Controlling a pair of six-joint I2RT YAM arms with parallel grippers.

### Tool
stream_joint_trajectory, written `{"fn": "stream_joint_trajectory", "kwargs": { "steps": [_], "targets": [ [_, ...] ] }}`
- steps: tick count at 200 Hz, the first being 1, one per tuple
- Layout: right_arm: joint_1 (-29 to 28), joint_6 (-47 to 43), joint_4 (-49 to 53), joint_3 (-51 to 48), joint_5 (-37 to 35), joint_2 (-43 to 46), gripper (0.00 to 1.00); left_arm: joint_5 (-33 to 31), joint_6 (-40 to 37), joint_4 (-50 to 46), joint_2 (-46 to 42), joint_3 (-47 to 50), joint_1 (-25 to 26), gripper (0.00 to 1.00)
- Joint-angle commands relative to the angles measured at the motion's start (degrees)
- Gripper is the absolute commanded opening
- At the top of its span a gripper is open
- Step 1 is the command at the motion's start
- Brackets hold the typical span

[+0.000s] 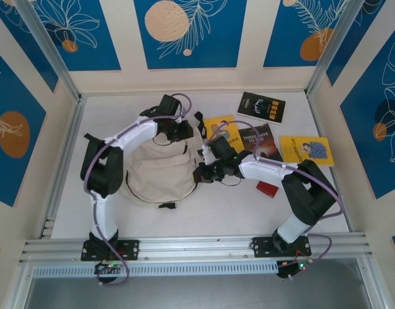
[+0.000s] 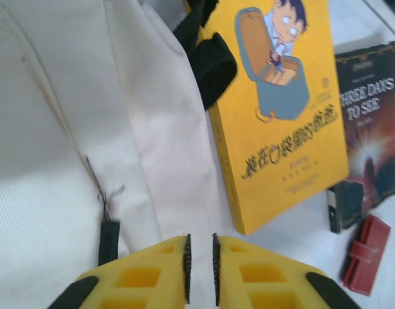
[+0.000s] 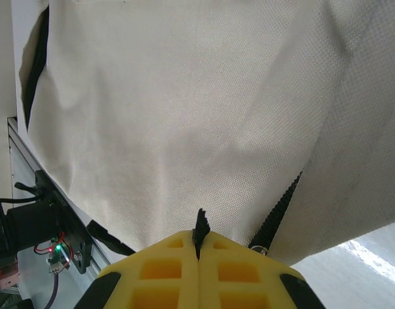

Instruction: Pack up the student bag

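Note:
The student bag [image 1: 156, 177], cream canvas with black straps, lies flat in the middle of the table. My left gripper [image 1: 184, 132] hovers over its far right corner. In the left wrist view its jaws [image 2: 201, 238] stand a narrow gap apart over the cream fabric [image 2: 69, 129], with nothing between them. A black zipper pull [image 2: 108, 239] lies just left of the fingers. My right gripper [image 1: 201, 174] is at the bag's right edge. In the right wrist view it [image 3: 199, 235] is shut on a small black tab beside the black zipper line [image 3: 278, 215].
A yellow cartoon book [image 2: 281, 109] lies right next to the bag, with a black strap [image 2: 210, 61] over its corner. A dark book [image 1: 258, 141], a black book [image 1: 261, 106] and another yellow book [image 1: 305, 150] lie to the right. A red wallet [image 1: 268, 188] sits nearer.

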State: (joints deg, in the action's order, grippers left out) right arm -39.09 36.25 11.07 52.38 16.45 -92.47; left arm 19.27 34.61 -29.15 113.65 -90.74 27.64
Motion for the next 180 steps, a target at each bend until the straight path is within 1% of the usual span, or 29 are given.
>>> {"fn": "stream_joint_trajectory", "kwargs": {
  "steps": [1,31,63,91,123,140,180],
  "targets": [
    [0.1,0.9,-0.8,-0.1,-0.1,0.6,0.0,1.1,-1.5,1.2,-2.0,5.7,1.4,0.14],
    [0.7,2.7,-1.3,-0.8,0.5,0.2,0.0,1.1,-0.4,3.6,-1.8,10.2,3.9,0.09],
    [1.0,3.0,-2.0,-1.0,0.5,0.4,0.0,0.2,-0.3,3.3,2.7,8.9,5.3,0.03],
    [1.1,2.3,-1.2,-0.9,0.6,0.2,0.0,-1.2,0.1,3.3,6.3,6.7,5.4,0.02],
    [0.6,1.4,-1.1,-1.2,2.9,0.3,0.0,-4.4,1.7,2.5,10.2,3.6,5.4,0.0],
    [-0.3,0.9,-0.6,-1.1,4.0,0.4,0.0,-6.8,2.1,1.3,12.7,1.4,5.3,0.0],
    [-3.3,3.1,-3.0,-3.0,5.2,1.0,0.0,-9.1,3.2,-0.3,16.6,-3.1,5.3,0.0]
  ]
}}
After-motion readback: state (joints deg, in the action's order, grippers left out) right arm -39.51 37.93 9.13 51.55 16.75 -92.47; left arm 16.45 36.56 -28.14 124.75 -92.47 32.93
